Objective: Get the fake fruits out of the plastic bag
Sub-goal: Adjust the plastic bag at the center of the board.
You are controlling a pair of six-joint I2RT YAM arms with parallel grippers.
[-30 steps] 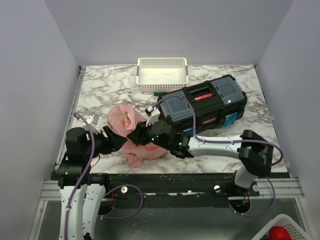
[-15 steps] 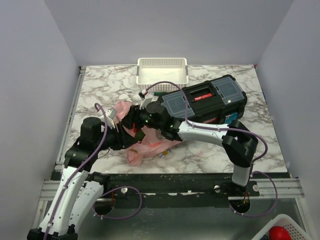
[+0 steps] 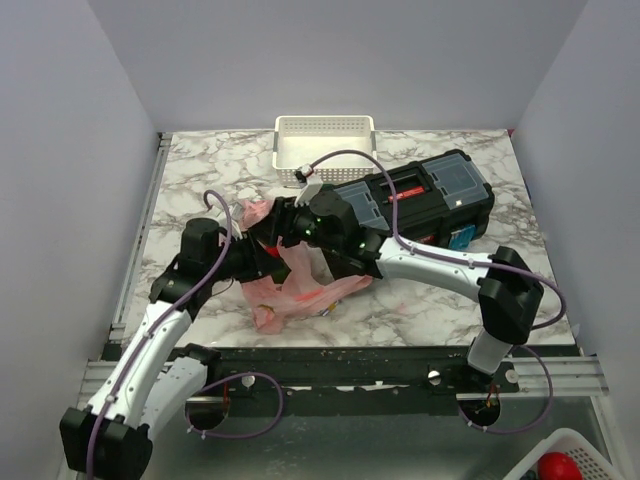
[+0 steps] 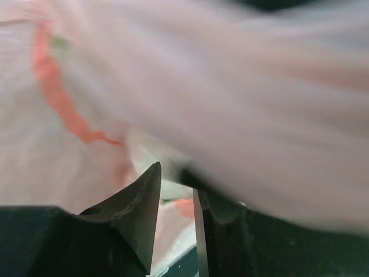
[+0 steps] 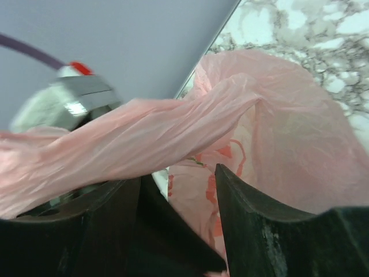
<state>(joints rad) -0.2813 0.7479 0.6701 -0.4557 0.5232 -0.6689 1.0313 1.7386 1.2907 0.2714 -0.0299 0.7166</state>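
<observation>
The pink plastic bag point(image 3: 300, 285) lies crumpled at the near left of the marble table, with its upper part pulled up. It fills most of the left wrist view point(image 4: 86, 115) and part of the right wrist view point(image 5: 288, 133). My left gripper point(image 3: 262, 265) is pushed into the bag's folds. Its jaws point(image 4: 177, 173) stand a narrow gap apart with film draped over the right finger. My right gripper point(image 3: 268, 222) is at the raised top of the bag. Its jaws point(image 5: 190, 173) are apart, and a twisted fold lies over the left finger. No fake fruit shows clearly; a blurred red patch lies between the left jaws.
A black toolbox point(image 3: 420, 200) stands just right of the bag, under the right arm. A white perforated basket point(image 3: 325, 140) sits at the back edge. A red round thing point(image 3: 558, 467) lies in a white basket below the table's near right.
Both grippers moved away from the bases toward the back. The right gripper drew the bag's top up and stretched it, and the left arm reached forward into the bag.
</observation>
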